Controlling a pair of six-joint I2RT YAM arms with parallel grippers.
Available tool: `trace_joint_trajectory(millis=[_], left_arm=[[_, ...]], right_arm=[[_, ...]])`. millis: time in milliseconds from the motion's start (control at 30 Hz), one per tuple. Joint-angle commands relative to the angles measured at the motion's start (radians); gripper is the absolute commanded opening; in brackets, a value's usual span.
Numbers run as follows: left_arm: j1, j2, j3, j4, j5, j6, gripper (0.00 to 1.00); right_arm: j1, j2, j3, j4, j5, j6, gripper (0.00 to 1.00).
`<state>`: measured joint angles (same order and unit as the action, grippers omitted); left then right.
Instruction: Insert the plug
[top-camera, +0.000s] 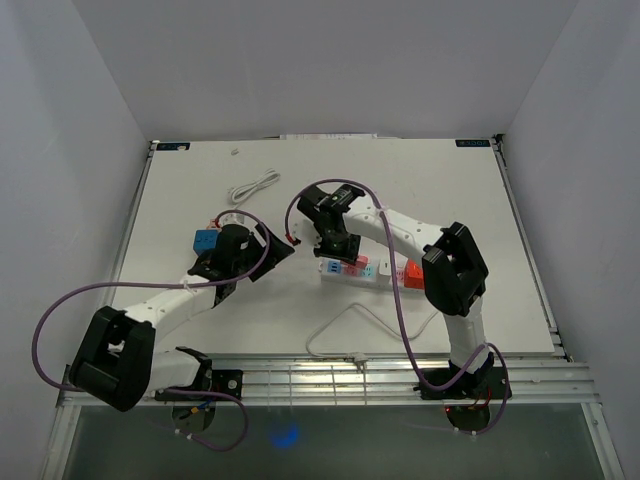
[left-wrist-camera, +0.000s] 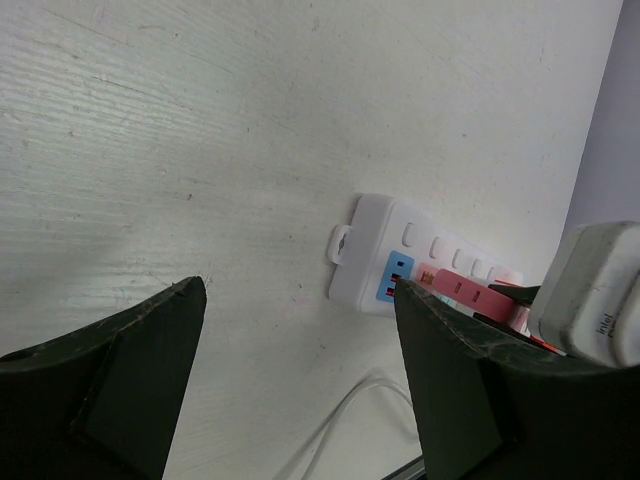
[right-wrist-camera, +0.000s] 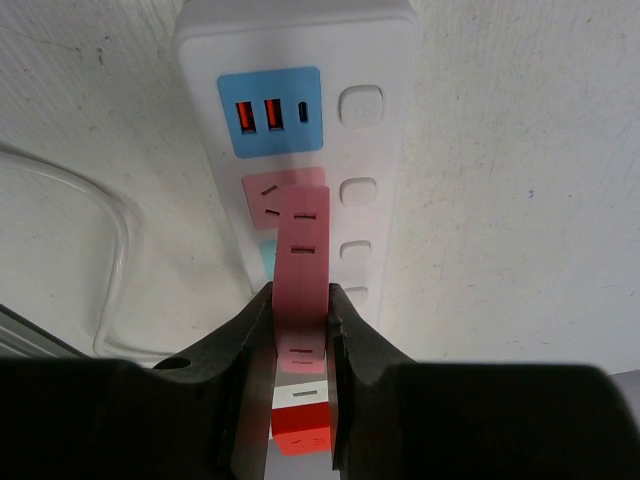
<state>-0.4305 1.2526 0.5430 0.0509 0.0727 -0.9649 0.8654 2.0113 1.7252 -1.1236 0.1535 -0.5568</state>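
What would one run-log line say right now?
left claw: open | right claw: shut on pink rectangular plastic plug | plug: over white plastic power strip

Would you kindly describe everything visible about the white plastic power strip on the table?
The white plastic power strip is a long bar lying flat on the white table. One end carries a blue panel with two orange USB ports and a smaller slot; a pink socket face follows, and rounded white buttons line one side. The right fingers hold a pink rectangular plug over it.
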Motion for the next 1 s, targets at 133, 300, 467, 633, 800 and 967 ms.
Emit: trace_joint_trajectory(millis=[133, 300, 467, 633, 800, 967], left_arm=[[0.021, -0.101, -0.051, -0.046, 0.021, 0.035, 0.87], [0.027, -0.114, -0.107, -0.082, 0.036, 0.032, 0.87], [0.036, -0.124, -0.140, -0.075, 0.045, 0.031, 0.87], [0.044, -0.122, -0.143, -0.069, 0.058, 0.037, 0.87], [0.049, -0.120, -0.138, -0.072, 0.058, 0.045, 0.87], [0.052, -0.128, -0.141, -0.077, 0.059, 0.046, 0.87]], right_arm=[[0.011, 0.072, -0.010, 0.005, -0.009, 0.008, 0.08], [0.012, 0.102, -0.009, 0.008, -0.008, 0.005, 0.08], [0.014, 0.130, 0.014, 0.002, -0.009, 0.000, 0.08], [0.012, 0.145, 0.008, 0.005, -0.008, -0.003, 0.08], [0.014, 0.152, -0.009, 0.007, -0.012, 0.000, 0.08], [0.015, 0.136, -0.012, 0.004, -0.048, 0.006, 0.08]])
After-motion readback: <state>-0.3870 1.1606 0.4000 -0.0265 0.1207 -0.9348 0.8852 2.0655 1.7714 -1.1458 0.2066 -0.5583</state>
